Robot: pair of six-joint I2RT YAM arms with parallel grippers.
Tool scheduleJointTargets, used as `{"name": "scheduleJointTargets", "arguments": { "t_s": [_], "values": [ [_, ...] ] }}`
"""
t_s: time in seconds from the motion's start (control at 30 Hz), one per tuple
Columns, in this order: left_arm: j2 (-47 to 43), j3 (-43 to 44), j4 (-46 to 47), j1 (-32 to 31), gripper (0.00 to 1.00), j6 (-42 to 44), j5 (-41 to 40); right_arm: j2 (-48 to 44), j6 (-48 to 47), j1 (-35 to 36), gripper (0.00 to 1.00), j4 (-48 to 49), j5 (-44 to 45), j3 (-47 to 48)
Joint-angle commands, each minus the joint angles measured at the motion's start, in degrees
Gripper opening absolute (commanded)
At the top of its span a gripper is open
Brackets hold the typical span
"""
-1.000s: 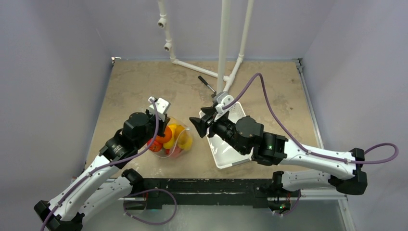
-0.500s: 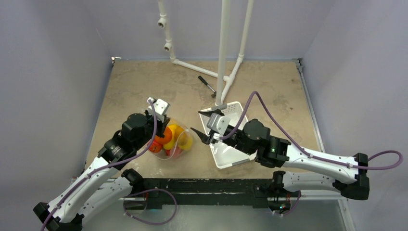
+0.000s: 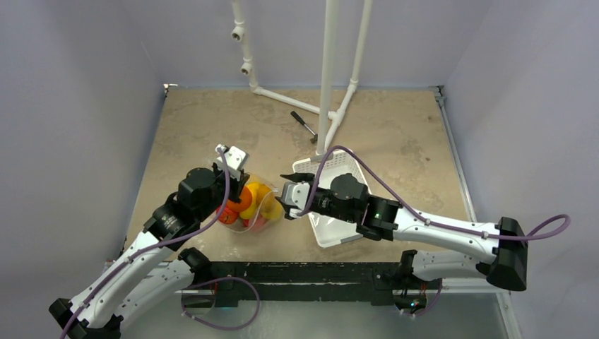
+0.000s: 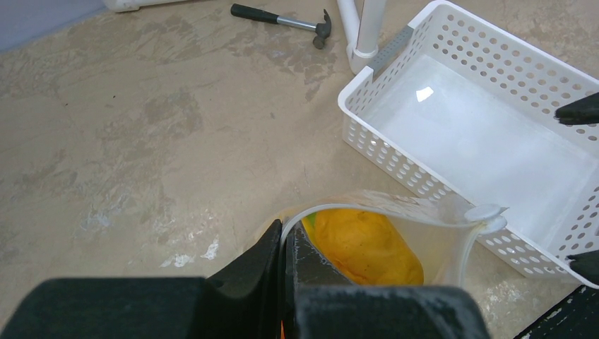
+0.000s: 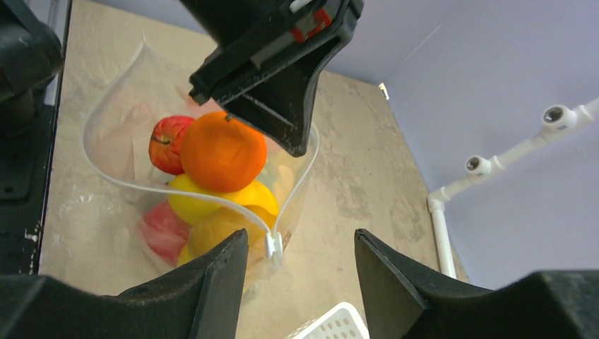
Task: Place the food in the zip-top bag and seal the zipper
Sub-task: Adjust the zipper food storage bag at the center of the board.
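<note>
The left gripper (image 4: 286,248) is clamped tight on the whitish translucent zipper (image 4: 367,207) of the crinkly transparent plastic zip-top bag (image 3: 263,209), pinching the mouth strip at one corner. A small red patch on this gripper's housing shows from the right wrist, too small to read.

From that pinch the bag hangs open-mouthed and upright on the mottled tan table (image 3: 198,127). Its mouth is spread into a leaf-shaped loop, and the long axis runs away from the left fingers toward the white slider tab (image 4: 487,212) at the opposite corner.

Just below the left fingertips the glossy toy food (image 3: 247,201) is piled inside the bag: an orange (image 5: 220,152) on top, a red apple (image 5: 166,145) beside it, yellow lemons (image 5: 212,201) underneath.

Just past the slider end, the right gripper (image 5: 300,240) faces the bag with its jaws spread about halfway. It holds nothing, and the slider sits in line with the gap, close ahead but apart from both fingers.

Behind the right gripper stands the white perforated plastic tray (image 4: 395,155), just beside the bag's slider corner. Farther off lie a small black-handled hammer (image 4: 282,20) and the white plastic pipe frame (image 3: 327,70).
</note>
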Motion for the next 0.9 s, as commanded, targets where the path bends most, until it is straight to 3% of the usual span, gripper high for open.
{"name": "scheduleJointTargets", "arguments": {
  "t_s": [0.0,0.6,0.73,0.87],
  "values": [
    [-0.67,-0.13,3.56,-0.13,0.00,0.42,0.93,0.57,-2.21,-1.50,0.58,4.87,-3.30,-0.77],
    [-0.98,-0.23,3.49,-0.08,0.00,0.23,1.05,7.29,-3.91,-3.86,0.44,3.91,-6.15,1.53],
    [-1.10,-0.23,3.39,-0.17,0.00,0.20,0.99,7.99,-4.24,-4.13,0.35,2.77,-6.90,2.65],
    [-1.44,-0.31,3.10,-0.09,0.00,0.10,1.05,8.79,-4.39,-4.31,0.16,1.34,-7.44,3.99]
  ]
}}
